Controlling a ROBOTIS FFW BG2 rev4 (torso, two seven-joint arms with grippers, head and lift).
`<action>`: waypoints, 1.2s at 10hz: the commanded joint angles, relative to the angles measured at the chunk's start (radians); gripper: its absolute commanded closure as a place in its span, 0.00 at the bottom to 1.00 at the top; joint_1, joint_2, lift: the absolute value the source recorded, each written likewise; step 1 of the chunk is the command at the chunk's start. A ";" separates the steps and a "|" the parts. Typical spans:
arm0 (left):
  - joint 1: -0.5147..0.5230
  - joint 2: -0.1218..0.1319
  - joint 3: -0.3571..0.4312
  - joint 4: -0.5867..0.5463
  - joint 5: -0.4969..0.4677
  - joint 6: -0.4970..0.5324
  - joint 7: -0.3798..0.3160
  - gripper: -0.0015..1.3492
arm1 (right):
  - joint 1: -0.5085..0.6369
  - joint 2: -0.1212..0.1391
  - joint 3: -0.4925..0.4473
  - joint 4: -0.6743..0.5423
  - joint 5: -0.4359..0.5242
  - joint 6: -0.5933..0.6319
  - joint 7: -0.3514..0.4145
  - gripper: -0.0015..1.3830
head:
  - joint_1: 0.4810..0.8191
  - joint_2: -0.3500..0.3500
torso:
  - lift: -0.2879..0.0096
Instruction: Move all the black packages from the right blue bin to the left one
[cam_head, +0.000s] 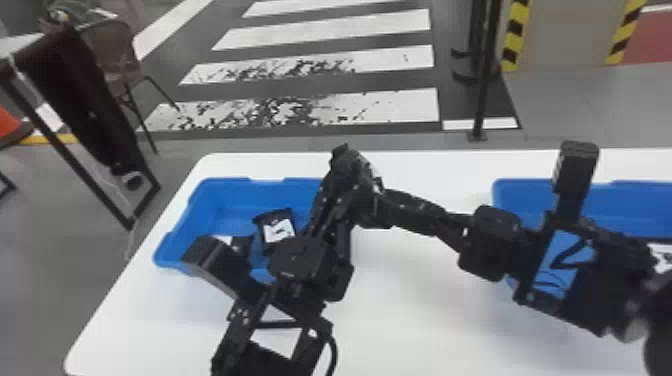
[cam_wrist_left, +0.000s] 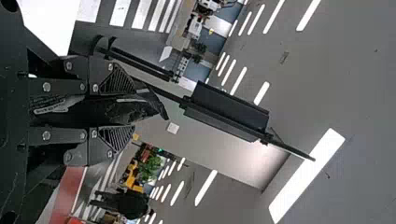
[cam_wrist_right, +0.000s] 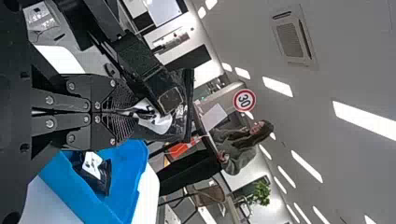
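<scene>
My left gripper (cam_head: 344, 172) stands between the bins, above the right edge of the left blue bin (cam_head: 215, 192). Beside it, my right gripper (cam_head: 392, 202) comes in from the right. In the left wrist view the left gripper (cam_wrist_left: 132, 110) is closing on a black package (cam_wrist_left: 147, 107). The right wrist view has the right gripper (cam_wrist_right: 130, 113) shut on the edge of a black package with a white label (cam_wrist_right: 156, 122), partly behind the left arm; whether both are on the same one, I cannot tell. Another package (cam_head: 276, 229) lies in the left bin.
The right blue bin (cam_head: 620, 205) is partly behind my right arm, with a white label (cam_head: 662, 255) showing at the right edge. Bare white table (cam_head: 400, 310) lies between the bins. The left wrist overlaps the left bin's near side.
</scene>
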 joint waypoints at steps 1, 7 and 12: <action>0.000 -0.002 0.012 -0.002 0.012 0.001 -0.001 0.89 | -0.013 0.002 0.004 0.038 0.000 -0.038 0.002 0.70 | 0.63 0.81 | 0.37; -0.257 -0.062 0.353 0.511 -0.606 -0.198 0.146 0.83 | 0.013 0.004 -0.064 0.075 0.050 -0.129 0.002 0.06 | 0.56 0.98 | 0.37; -0.064 -0.057 0.202 0.238 -0.253 -0.323 0.106 0.15 | 0.252 0.068 -0.483 -0.365 0.467 0.176 -0.124 0.06 | 0.56 0.83 | 0.37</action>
